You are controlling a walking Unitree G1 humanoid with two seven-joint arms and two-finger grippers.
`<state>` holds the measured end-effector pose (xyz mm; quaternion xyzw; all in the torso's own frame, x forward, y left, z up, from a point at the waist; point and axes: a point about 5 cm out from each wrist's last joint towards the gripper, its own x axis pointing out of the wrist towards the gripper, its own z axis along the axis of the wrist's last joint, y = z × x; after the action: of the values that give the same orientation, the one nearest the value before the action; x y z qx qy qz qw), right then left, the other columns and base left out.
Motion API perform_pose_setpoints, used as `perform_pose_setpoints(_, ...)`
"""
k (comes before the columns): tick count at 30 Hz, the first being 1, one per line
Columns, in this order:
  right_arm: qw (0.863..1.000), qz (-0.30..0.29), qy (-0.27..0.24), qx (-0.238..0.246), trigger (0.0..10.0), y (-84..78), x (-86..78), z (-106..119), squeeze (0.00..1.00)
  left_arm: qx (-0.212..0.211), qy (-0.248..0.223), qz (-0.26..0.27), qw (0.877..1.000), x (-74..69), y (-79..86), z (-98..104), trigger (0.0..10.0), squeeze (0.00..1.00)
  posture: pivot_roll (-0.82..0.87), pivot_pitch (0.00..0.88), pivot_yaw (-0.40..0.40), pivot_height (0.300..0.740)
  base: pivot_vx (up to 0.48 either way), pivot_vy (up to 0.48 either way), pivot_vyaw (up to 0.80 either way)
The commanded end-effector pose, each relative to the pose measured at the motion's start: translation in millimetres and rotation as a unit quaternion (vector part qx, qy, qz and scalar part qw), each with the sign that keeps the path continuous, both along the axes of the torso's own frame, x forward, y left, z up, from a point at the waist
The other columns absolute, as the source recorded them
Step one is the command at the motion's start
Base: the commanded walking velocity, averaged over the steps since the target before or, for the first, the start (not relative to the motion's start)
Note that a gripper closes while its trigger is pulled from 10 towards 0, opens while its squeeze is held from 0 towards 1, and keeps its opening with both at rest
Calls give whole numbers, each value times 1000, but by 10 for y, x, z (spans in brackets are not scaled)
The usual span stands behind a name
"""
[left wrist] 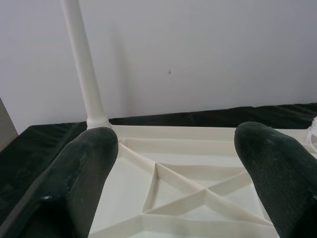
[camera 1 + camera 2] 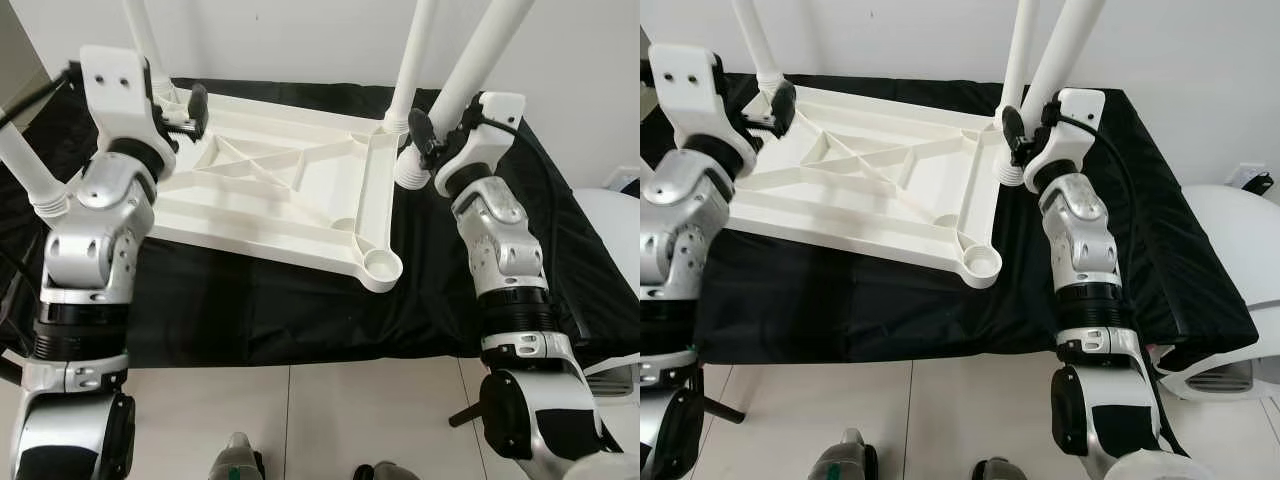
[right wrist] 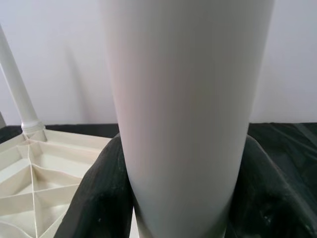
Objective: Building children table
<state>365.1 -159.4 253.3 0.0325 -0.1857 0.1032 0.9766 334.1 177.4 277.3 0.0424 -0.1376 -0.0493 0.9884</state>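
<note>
Now right hand (image 2: 425, 135) pinches a loose leg (image 2: 470, 75), tilted, ribbed socket end just beside the tabletop's (image 2: 290, 195) right edge; empty socket (image 2: 381, 264) lies at its near-right corner. Left hand (image 1: 173, 163) spread over far-left corner.

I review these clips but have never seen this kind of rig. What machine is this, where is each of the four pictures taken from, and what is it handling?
This is a humanoid robot with two silver arms, each ending in two black fingers. The two wide pictures come from cameras on its head, looking down; the two close ones come from its wrists. An upturned white table top lies on a black cloth, with legs screwed into its far corners. The near socket has no leg. The right gripper is shut on a loose white leg, held tilted beside the far right corner. The left gripper is open over the far left corner, holding nothing.
</note>
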Motion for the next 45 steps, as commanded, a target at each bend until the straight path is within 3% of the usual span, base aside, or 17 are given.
perform_pose_setpoints(1, 1000, -6, -25, 0, 10000, 45, -63, 36, 0, -5, -16, 49, 999, -65, 8, -5, 10000, 0, 108, 0, 0, 740, 0, 0, 0)
perform_pose_setpoints(2, 1000, -6, -25, 0, 10000, 45, -63, 36, 0, -5, -16, 49, 999, -65, 8, -5, 10000, 0, 108, 0, 0, 740, 0, 0, 0)
perform_pose_setpoints(3, 1000, -12, -29, 3, 10000, 56, -94, 12, 0, -2, -21, 52, 998, -106, -10, -30, 10000, 0, 109, 110, -66, 740, 0, 0, 0)
perform_pose_setpoints(45, 1000, -12, -29, 3, 10000, 56, -94, 12, 0, -2, -21, 52, 998, -106, -10, -30, 10000, 0, 109, 110, -66, 740, 0, 0, 0)
